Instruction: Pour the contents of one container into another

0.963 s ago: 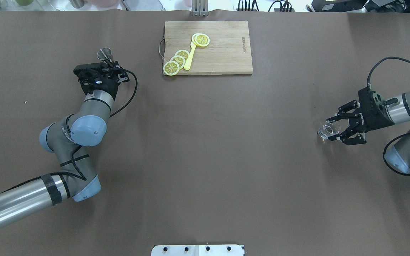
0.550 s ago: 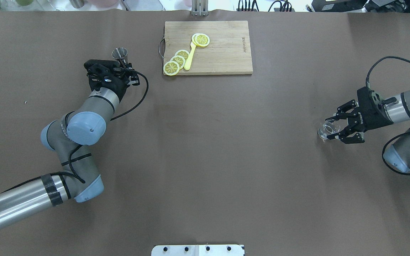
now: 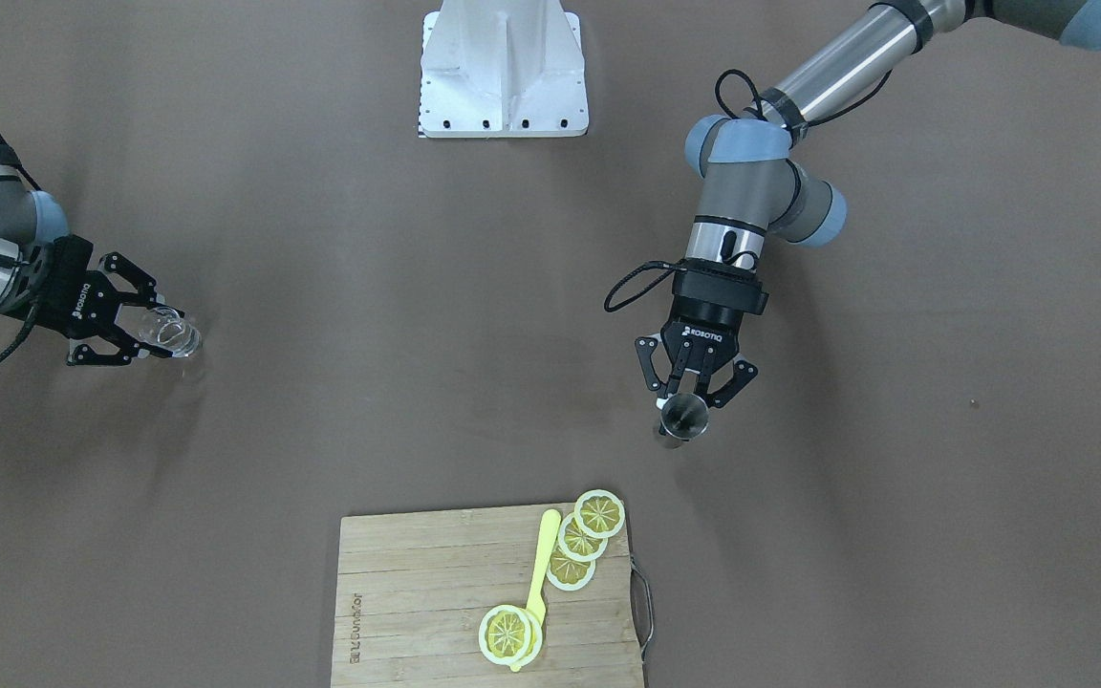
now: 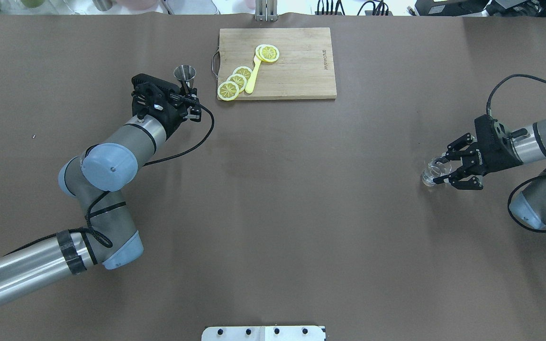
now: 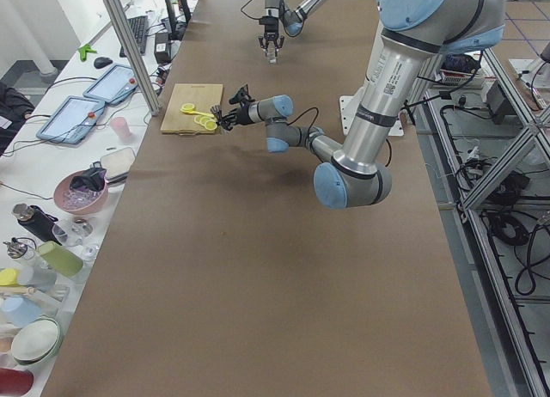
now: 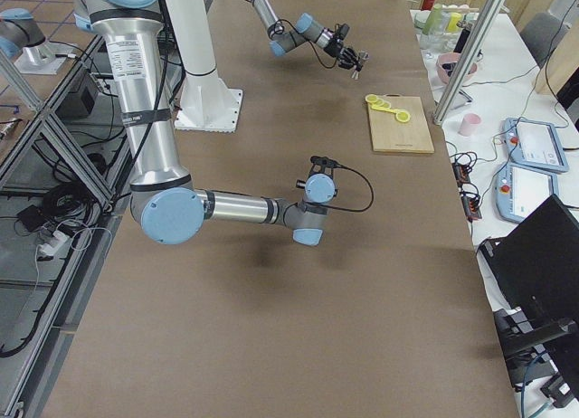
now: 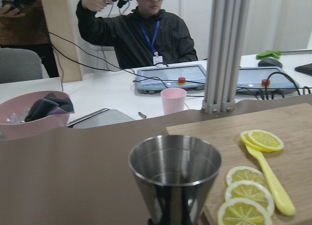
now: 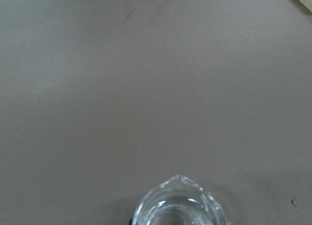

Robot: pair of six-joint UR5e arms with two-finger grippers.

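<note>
A matte brown surface (image 4: 273, 199) carries a rectangular wooden cutting board (image 4: 301, 76) at its far edge, with yellow lemon slices (image 4: 235, 83) and a yellow plastic spoon (image 4: 252, 78) on it. Beyond that edge stands a white desk with a pink cup (image 7: 173, 99) and a pink bowl (image 7: 29, 120), and a person in a black jacket (image 7: 141, 35) sits behind it.

The cone-shaped steel measuring cup (image 3: 683, 418) stands upright in the left hand (image 3: 691, 397), whose fingers are closed on its narrow lower part, just beside the board's handle end. The small clear glass pouring cup (image 4: 432, 173) sits between the fingers of the right hand (image 4: 442, 171), which press on its sides, well apart from the board.

The left arm reaches forward, its hand nearly level. The right arm comes in low from the side, its hand pointing towards the middle.
</note>
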